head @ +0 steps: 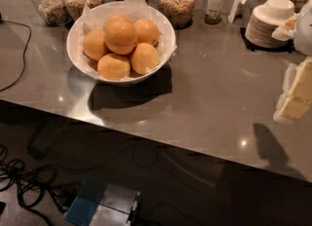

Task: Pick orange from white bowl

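Observation:
The wide white bowl (74, 49), lined with crinkled white paper, stands on the grey counter at the upper left. It holds several oranges piled together, with one orange (120, 35) on top. My gripper (295, 92) is at the right edge of the view, partly cut off. It hangs above the counter, well to the right of the bowl and apart from it. Its shadow falls on the counter below it.
Glass jars (177, 1) of grains and a small bottle (215, 1) stand behind the bowl. A stack of small white dishes (269, 24) is at the back right. A black cable (19, 59) lies at the left. The counter's front edge (146, 140) runs diagonally; cables and a box (102, 205) are on the floor.

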### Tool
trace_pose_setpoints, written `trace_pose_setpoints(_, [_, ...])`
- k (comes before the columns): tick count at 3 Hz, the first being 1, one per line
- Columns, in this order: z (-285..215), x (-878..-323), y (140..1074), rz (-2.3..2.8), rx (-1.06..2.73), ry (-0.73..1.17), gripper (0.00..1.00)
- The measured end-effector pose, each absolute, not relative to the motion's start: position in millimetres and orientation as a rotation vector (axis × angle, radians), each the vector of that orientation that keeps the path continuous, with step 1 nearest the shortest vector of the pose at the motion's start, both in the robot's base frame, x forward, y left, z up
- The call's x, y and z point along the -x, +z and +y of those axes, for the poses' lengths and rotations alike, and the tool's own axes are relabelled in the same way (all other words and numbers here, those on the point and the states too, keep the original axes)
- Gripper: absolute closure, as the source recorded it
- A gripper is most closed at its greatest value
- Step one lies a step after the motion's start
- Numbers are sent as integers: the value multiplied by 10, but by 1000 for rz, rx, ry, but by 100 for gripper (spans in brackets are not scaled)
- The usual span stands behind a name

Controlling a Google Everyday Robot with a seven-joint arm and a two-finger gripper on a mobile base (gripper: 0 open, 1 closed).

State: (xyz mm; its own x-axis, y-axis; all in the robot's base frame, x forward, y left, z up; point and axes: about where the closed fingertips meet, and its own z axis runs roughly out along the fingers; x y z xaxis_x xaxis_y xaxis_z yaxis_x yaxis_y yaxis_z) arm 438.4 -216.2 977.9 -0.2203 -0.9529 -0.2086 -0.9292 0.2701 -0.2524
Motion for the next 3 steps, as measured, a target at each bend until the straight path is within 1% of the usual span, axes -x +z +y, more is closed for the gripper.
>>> trace_pose_setpoints(1, [-2160,-4384,9780,2226,1721,-104,0])
trace_pose_setpoints(2, [-2007,-4417,9802,2173,1758,-66,0])
trace_pose_setpoints(3, [-1596,-4591,9851,2027,1844,35,0])
